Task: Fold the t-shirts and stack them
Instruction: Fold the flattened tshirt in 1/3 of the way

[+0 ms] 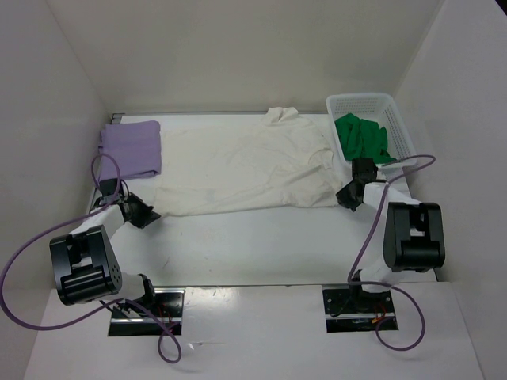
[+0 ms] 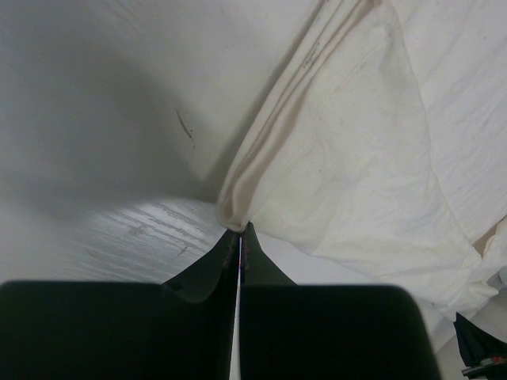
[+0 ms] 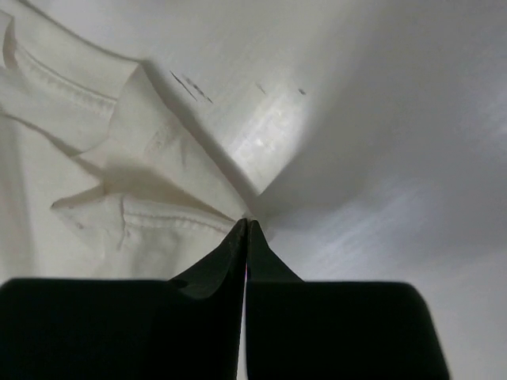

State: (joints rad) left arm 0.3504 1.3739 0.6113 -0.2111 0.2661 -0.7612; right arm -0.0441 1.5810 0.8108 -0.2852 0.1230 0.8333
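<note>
Two ends of cream t-shirt (image 1: pixel 245 170), in left pincer (image 2: pixel 240 233), right pincer (image 3: pixel 247 226) (clamped)

We count three soft cloth t-shirts: one lavender purple shirt (image 1: pixel 131 148), one cream white shirt (image 1: pixel 245 170), one bright green shirt (image 1: pixel 360 136). One white plastic mesh basket (image 1: pixel 361 97). Two robot arms: left arm (image 1: pixel 83 257), right arm (image 1: pixel 412 233).

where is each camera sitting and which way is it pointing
Top external: above and behind the bases, looking down on the table, both arms, cream t-shirt, lavender t-shirt, green t-shirt in the basket.
Left wrist: on the left arm, looking past the shut left gripper at the cream edge.
Right wrist: on the right arm, looking past the shut right gripper at a stitched cream hem.
Shared: the cream t-shirt, in all three.
</note>
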